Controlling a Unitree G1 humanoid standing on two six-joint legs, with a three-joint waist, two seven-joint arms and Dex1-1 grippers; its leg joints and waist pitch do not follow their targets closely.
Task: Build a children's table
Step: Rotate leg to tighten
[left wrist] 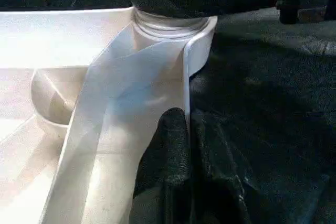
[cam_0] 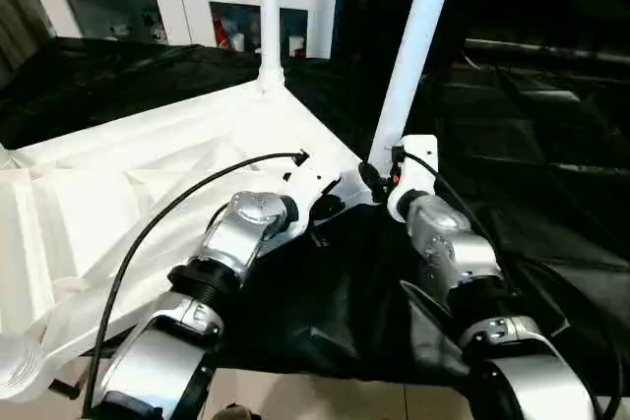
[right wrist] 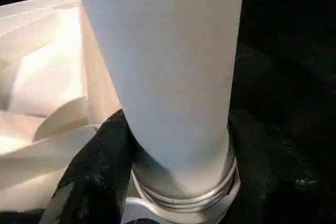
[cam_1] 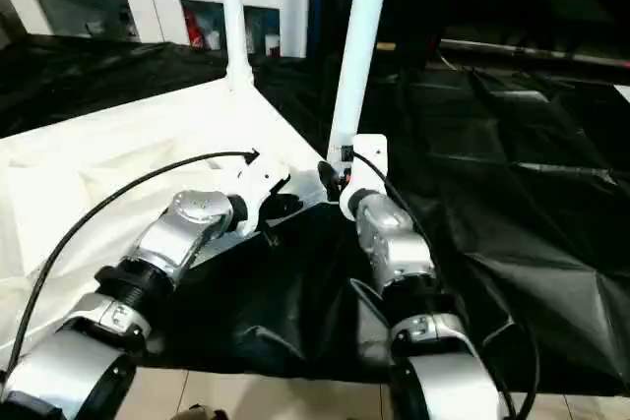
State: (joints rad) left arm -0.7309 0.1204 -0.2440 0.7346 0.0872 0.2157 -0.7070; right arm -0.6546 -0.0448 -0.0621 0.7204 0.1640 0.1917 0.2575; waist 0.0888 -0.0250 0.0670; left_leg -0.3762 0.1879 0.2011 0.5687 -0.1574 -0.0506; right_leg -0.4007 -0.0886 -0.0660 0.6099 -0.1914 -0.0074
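The children's table top (cam_0: 148,174) lies upside down on a black cloth, its ribbed underside facing up. One white leg (cam_0: 269,7) stands upright in the far corner socket. A second leg (cam_0: 418,36) rises, leaning slightly right, from the near right corner socket (left wrist: 168,24). My right gripper (cam_0: 379,179) is shut on this leg (right wrist: 157,66) just above its ringed base, with a black finger (right wrist: 100,171) on each side. My left gripper (cam_0: 330,206) is shut on the top's thin rim (left wrist: 186,77) beside that corner, its fingers (left wrist: 165,166) straddling the wall.
A white cabinet (cam_0: 177,7) with glass-fronted shelves stands at the back. The black cloth (cam_0: 532,145) spreads wide to the right and behind the top. Pale floor (cam_0: 325,395) shows at the near edge. A black cable (cam_0: 167,213) arcs over my left forearm.
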